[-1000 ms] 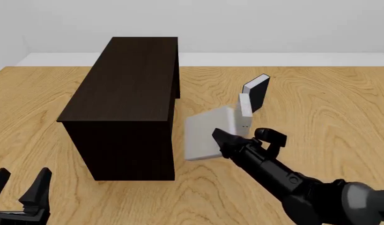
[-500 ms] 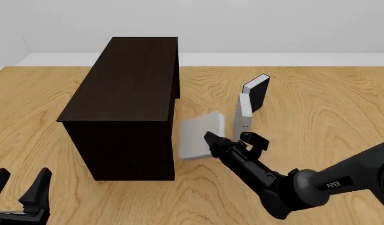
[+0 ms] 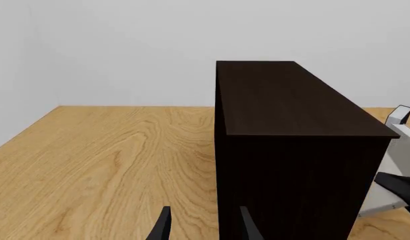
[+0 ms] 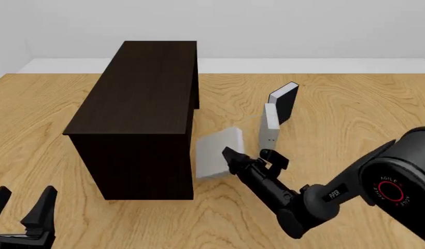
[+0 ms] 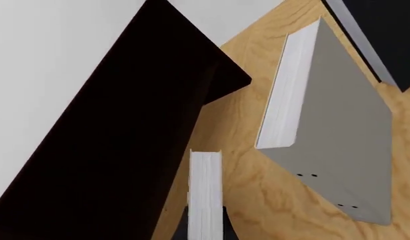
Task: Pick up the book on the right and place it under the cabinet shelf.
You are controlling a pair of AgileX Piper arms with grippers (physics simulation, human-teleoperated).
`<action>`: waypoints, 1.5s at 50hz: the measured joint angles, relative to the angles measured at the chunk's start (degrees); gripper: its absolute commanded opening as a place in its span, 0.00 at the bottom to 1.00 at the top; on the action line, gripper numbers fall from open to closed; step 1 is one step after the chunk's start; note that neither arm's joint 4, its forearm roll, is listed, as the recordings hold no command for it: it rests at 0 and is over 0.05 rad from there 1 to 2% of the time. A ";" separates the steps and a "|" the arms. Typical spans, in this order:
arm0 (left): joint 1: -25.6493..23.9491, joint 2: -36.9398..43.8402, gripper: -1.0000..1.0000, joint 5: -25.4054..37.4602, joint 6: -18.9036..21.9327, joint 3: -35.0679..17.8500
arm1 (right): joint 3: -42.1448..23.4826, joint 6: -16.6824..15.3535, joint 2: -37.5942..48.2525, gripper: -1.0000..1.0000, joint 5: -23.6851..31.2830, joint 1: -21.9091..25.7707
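Step in hand: I am carrying the book (image 4: pixel 216 152) toward the cabinet (image 4: pixel 140 111), which lies just ahead of my right pincer (image 4: pixel 249 158) on its left side.

Right pincer: closed on the book, gripping it by one edge; in my wrist view the white page edges (image 5: pixel 205 192) run straight out between the fingers.

Where the book is: held low over the table (image 4: pixel 351 109), its far edge just beside the cabinet's right face, whether touching I cannot tell.

Left pincer (image 4: pixel 22 212): open, holding nothing, well apart from the work, near the cabinet's front corner.

Next move: I judge the book must go lower and flatter, then slide leftward into the cabinet. I cannot see the opening from here, so the approach needs care against the dark side.

Count: three books, the one I hold, a second grey book (image 4: pixel 269 126) standing beyond my pincer, and a black book (image 4: pixel 284 101) behind that; one cabinet; two pincers.
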 measured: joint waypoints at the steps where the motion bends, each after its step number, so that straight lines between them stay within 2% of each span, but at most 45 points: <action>1: 0.00 0.00 1.00 0.00 0.00 0.00 | -0.15 0.06 0.21 0.00 -0.16 -0.06; 4: 0.00 0.02 1.00 -0.02 0.00 0.00 | -0.61 0.17 0.73 0.00 -0.34 -0.22; 5: 0.00 0.02 1.00 -0.02 0.00 0.00 | -0.74 0.20 0.86 1.00 -0.34 -0.27; 24: 0.00 -0.06 1.00 0.03 0.01 0.01 | -0.55 0.10 4.38 1.00 1.82 0.01; 37: 0.00 0.07 1.00 -0.03 0.02 -0.01 | -0.65 -5.58 5.45 1.00 1.70 0.22; 58: -0.01 0.05 1.00 0.00 0.02 -0.01 | 0.76 -8.75 4.91 1.00 1.91 -0.28; 75: -0.01 0.06 1.00 0.00 0.02 0.00 | 3.56 -10.25 4.25 1.00 -0.19 -1.07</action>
